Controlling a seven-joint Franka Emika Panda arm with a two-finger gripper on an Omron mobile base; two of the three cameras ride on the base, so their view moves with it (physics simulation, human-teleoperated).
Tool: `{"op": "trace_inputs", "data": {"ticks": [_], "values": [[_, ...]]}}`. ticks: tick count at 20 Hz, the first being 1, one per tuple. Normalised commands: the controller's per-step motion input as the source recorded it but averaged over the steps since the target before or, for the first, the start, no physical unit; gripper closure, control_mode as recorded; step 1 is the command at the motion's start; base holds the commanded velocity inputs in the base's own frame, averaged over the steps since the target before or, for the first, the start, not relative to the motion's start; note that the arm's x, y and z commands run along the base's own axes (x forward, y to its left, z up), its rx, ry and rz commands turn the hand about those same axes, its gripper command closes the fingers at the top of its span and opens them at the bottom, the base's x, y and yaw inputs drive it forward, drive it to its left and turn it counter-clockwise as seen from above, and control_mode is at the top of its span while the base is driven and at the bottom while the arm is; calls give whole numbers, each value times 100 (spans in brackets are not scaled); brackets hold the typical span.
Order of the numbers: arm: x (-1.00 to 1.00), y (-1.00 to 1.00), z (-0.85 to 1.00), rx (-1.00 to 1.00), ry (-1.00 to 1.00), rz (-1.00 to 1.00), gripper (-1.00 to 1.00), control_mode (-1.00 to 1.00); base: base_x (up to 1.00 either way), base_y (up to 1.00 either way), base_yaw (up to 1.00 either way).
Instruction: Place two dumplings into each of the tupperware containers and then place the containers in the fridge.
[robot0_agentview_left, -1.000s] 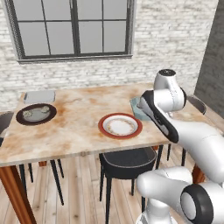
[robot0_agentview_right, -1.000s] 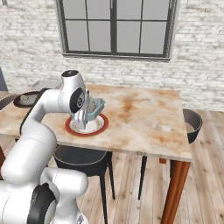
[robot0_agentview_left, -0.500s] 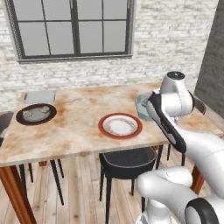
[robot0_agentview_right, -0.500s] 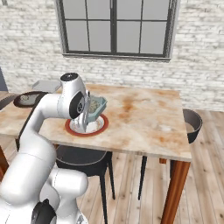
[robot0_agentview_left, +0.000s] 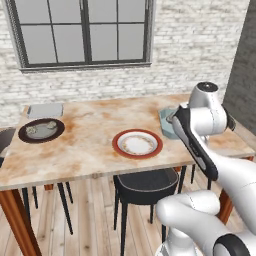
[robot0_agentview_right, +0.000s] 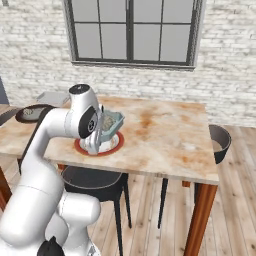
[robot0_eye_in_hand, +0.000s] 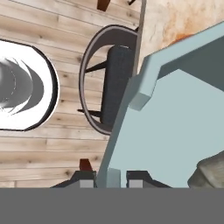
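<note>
Gripper (robot0_eye_in_hand: 110, 176) pinched on the near wall of a tupperware (robot0_eye_in_hand: 175, 131), fingers either side of the rim at bottom centre of the hand view. Tray runs up and right from there; one dumpling (robot0_eye_in_hand: 210, 173) sits in it at lower right. Can't tell if there's a second, the rest is cut off by the frame edge.

Right base view: tray (robot0_agentview_right: 111, 121) is carried just left of centre, tilted, lumps visible inside, hanging over the red plate's (robot0_agentview_right: 100, 146) far edge. Left base view: only its corner (robot0_agentview_left: 167, 122) shows, right of centre, behind the arm.

Change over the last second: the wrist has swung right in the left base view and the tray has come back a bit toward the robot. Plates and the rest of the scene haven't shifted, so the base hasn't moved. In the hand view, beyond the tray, there's a chair (robot0_eye_in_hand: 114, 83) and floorboards, so the hand camera is looking out past the table edge.

Read: loading of this tray looks done, and we're in the carry-to-fridge step. No fridge visible in these views.

Second tray (robot0_agentview_left: 45, 110) sits at far left of the table, behind the dark plate (robot0_agentview_left: 41, 130), which has lumps on it, probably the remaining dumplings. So roughly halfway at best.

Risk: rim-only grip plus tilt, so dumplings could roll out.
</note>
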Motion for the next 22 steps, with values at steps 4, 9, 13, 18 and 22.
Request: {"op": "trace_inputs", "data": {"ticks": [4, 9, 13, 18, 22], "values": [[-29, -11, 0, 0, 0, 0, 100, -100, 0, 0, 0], [-26, -7, 0, 0, 0, 0, 100, 100, -9, -1, 0], [0, 0, 0, 0, 0, 0, 100, 100, -94, 4, 7], [0, 0, 0, 0, 0, 0, 100, 100, -65, 35, 80], [0, 0, 0, 0, 0, 0, 100, 100, -22, 11, 100]]}}
